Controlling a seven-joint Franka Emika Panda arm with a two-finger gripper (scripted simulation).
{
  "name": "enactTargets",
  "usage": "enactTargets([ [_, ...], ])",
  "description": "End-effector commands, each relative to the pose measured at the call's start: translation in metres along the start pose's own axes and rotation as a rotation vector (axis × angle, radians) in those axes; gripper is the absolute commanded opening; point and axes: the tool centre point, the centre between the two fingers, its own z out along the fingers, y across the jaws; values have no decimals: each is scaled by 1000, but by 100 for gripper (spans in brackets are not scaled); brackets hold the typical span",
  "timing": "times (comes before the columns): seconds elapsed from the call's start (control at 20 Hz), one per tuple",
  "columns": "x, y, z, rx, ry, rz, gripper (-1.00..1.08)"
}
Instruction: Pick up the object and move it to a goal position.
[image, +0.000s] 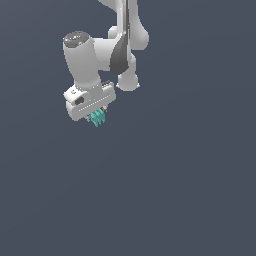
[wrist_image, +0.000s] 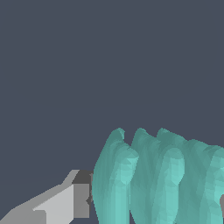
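Observation:
The object (image: 97, 118) is a tiny teal ribbed lump with parallel ridges, sticking out below the white gripper (image: 98, 115) in the upper left of the exterior view. The gripper is shut on it and holds it up against the plain grey background. In the wrist view the object (wrist_image: 157, 179) fills much of the picture, with one grey finger (wrist_image: 65, 203) pressed against its side. The other finger is almost wholly hidden behind the object.
The white arm (image: 122, 45) comes down from the top edge of the exterior view. Only a uniform dark grey surface shows around it; no goal marker is visible.

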Motion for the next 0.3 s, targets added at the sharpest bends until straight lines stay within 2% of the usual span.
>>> enactTargets([
  [0.0,-6,-1,-6,1,0,-1,-100],
  [0.25,-10,-2,-11,1,0,-1,-100],
])
